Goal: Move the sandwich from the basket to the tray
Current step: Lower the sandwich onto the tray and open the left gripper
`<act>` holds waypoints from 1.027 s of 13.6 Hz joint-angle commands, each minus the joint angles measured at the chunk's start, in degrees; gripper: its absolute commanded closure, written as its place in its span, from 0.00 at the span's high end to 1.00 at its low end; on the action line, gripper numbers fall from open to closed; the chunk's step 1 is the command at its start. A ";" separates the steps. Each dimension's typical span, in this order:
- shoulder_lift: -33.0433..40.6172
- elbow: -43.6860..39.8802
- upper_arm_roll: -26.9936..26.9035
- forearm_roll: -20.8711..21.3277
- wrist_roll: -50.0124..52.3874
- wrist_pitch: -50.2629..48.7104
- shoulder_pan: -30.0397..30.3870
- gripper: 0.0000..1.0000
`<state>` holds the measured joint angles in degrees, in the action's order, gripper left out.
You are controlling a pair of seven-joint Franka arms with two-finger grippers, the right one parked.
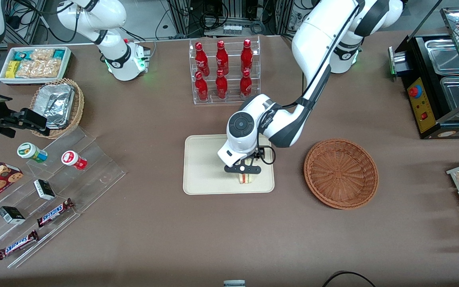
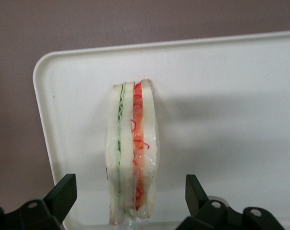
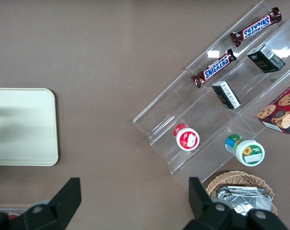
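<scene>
Since the sandwich (image 2: 132, 153) stands on edge on the tray (image 1: 201, 159), lower centre of the front view, with the gripper (image 1: 242, 169) jaws spread wide and touching nothing, a sloppy lift could clip it and tip it. Basket (image 1: 341, 173) looks empty.

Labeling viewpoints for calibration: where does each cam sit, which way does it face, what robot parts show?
Front view: high, facing both arms; the left arm reaches to the tray, pincer open over the sandwich; basket empty.
Left wrist view: looks down between fingertips at the sandwich on the tray.
Right wrist view: looks down at the snack shelf and the tray corner.
All three share the tray.
</scene>
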<state>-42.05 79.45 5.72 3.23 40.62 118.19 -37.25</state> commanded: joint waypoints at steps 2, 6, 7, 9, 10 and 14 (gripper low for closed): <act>2.66 -1.49 -0.89 0.55 1.49 -1.21 -0.28 1.00; 5.92 -1.67 -0.89 0.99 1.74 -1.21 1.65 1.00; 7.14 -1.67 -1.24 0.90 2.10 -1.47 1.74 1.00; 8.73 -1.67 -3.96 0.73 1.40 -6.10 2.09 1.00; 9.26 -1.67 -4.75 0.73 1.40 -7.09 2.27 1.00; 12.60 -1.67 -5.90 0.02 1.31 -11.39 7.00 1.00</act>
<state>-31.66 77.15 -0.30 3.31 41.42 109.54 -32.34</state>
